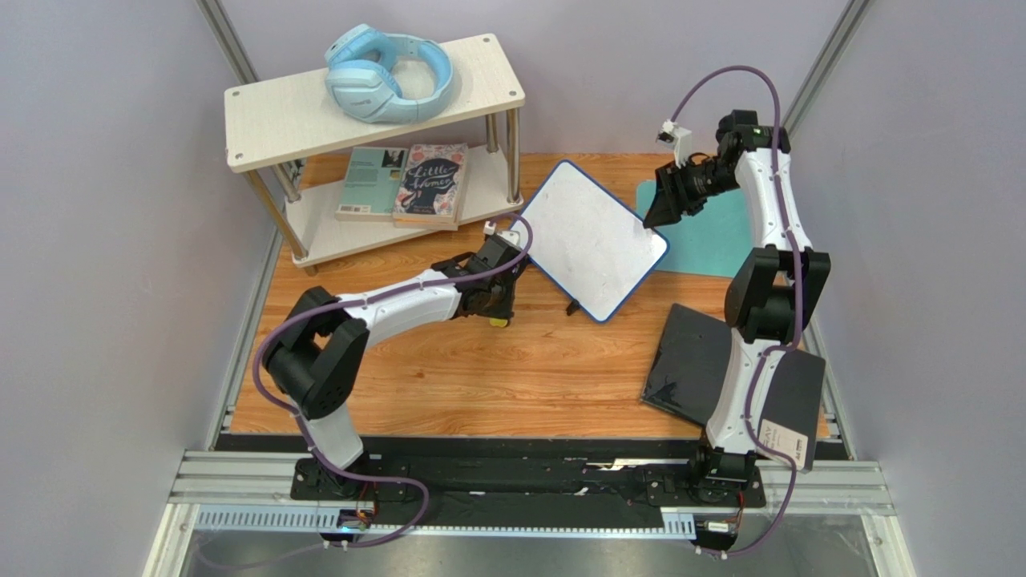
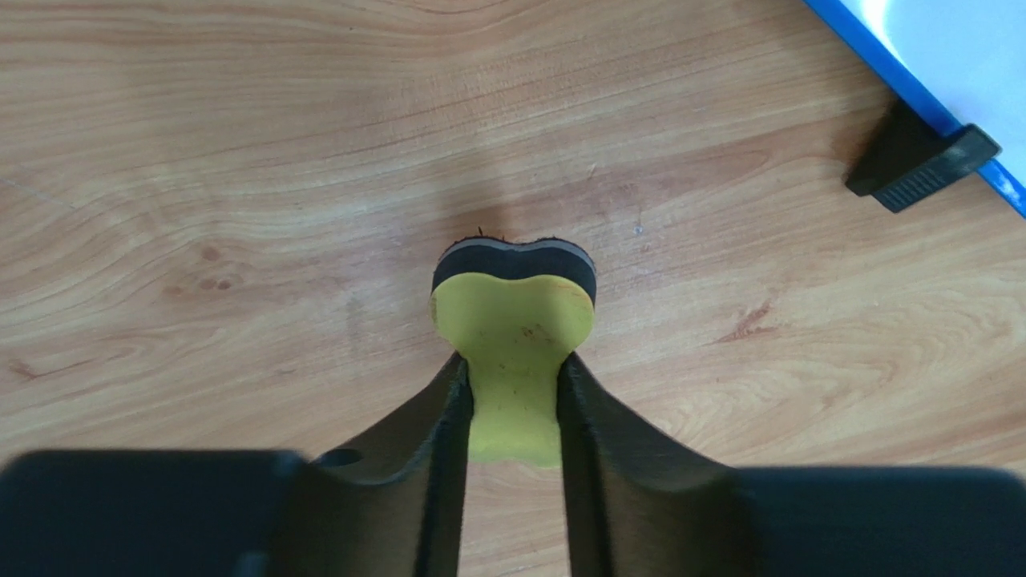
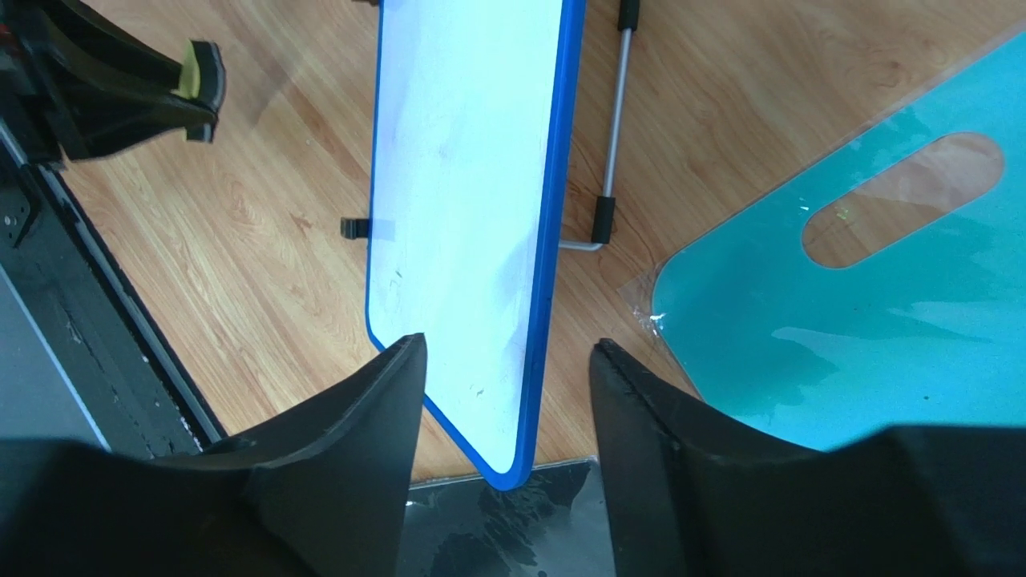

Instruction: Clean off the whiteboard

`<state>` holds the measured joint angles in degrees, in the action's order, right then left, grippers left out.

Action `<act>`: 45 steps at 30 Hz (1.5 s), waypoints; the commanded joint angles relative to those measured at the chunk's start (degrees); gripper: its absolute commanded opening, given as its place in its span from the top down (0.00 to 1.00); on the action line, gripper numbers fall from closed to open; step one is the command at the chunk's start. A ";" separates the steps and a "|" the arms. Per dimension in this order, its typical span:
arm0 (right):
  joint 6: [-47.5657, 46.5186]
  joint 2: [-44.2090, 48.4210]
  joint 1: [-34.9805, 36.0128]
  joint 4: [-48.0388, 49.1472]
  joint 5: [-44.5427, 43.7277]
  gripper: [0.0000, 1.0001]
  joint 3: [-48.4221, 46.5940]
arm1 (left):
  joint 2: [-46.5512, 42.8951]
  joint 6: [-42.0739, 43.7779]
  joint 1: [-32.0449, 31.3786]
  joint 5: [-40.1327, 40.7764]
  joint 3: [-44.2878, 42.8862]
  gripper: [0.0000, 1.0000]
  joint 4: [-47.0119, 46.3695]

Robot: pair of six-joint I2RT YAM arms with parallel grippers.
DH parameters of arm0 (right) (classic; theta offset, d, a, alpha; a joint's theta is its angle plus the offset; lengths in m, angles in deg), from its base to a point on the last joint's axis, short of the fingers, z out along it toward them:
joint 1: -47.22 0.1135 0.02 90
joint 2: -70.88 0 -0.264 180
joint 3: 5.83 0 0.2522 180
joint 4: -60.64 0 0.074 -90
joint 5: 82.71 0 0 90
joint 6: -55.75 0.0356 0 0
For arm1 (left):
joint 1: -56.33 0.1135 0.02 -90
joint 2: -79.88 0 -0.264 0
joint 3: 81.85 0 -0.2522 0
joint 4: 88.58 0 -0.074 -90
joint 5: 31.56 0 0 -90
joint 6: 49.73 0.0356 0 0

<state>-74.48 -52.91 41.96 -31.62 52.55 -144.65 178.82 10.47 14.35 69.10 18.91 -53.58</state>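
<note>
Left gripper (image 2: 512, 367) clamps eraser (image 2: 514, 301) beside whiteboard (image 1: 590, 235) | right gripper (image 3: 506, 346) wide over board edge | step: likely lining up a wipe | next: press felt flat on board

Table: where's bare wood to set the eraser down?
Widest bare patch of table: near centre, bordered by the left arm, the whiteboard and the black panel. Crowded: shelf back left; teal mat and right arm back right.

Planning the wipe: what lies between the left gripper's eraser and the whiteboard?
Bare tabletop, in the left wrist view, from the eraser to the whiteboard; only the board's black stand foot sits near its edge.
</note>
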 commanded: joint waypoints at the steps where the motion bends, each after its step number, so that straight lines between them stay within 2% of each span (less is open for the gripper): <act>1: 5.41 1.00 0.25 -12.23 -3.13 0.42 -3.62 | 3.36 -1.14 -0.21 -2.92 -4.13 0.44 5.04; 3: 7.61 2.05 0.25 -10.02 -4.90 0.37 -3.36 | 2.76 -1.22 -0.21 -3.36 -3.70 0.28 5.22; 4: 9.71 2.75 0.25 -7.66 -6.91 0.36 -2.83 | 2.23 -0.70 -0.21 -3.53 -3.35 0.16 4.96; 7: 13.84 5.47 0.16 -2.65 -10.78 0.29 -0.90 | -0.32 0.27 -0.30 -3.10 -2.12 0.04 4.17; 9: 15.44 7.06 0.07 -0.61 -12.55 0.24 -0.11 | -1.81 1.15 -0.30 -2.40 -2.29 0.01 4.87; 11: 17.71 9.52 0.07 1.85 -14.75 0.20 0.69 | -2.52 3.34 -0.21 -2.74 -2.47 0.01 4.87; 15: 20.36 14.53 0.07 5.72 -17.13 0.18 2.35 | -2.70 6.42 -0.12 -9.84 -3.08 0.01 2.59; 18: 21.42 20.06 0.07 9.23 -16.52 0.15 5.69 | -0.68 6.77 -0.04 -10.13 -5.98 0.01 6.18; 23: 21.07 27.54 1.38 11.97 -7.04 0.09 10.61 | -2.60 4.67 -0.04 -10.04 -4.67 0.01 6.19; 27: 15.98 29.04 6.73 7.50 -0.18 0.10 12.90 | -5.41 2.39 1.27 -10.20 -5.36 0.01 7.85; 32: 12.28 23.87 16.57 1.07 2.12 0.14 13.44 | -10.33 5.80 1.64 -17.76 -3.44 0.04 3.22; 33: 12.80 22.46 17.46 0.63 2.03 0.14 12.91 | -12.69 7.29 1.63 -21.34 -2.48 0.05 1.81; 39: 14.74 8.84 19.84 -4.63 4.05 0.18 3.87 | -20.26 13.97 1.37 -28.12 4.29 0.04 -2.42; 45: 15.78 2.77 23.01 -6.06 8.79 0.18 1.92 | -19.49 15.47 -1.08 -30.52 3.95 0.04 -1.99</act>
<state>-60.01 -49.81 62.59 -29.74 55.98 -139.58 158.52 22.60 15.29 42.37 23.26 -53.87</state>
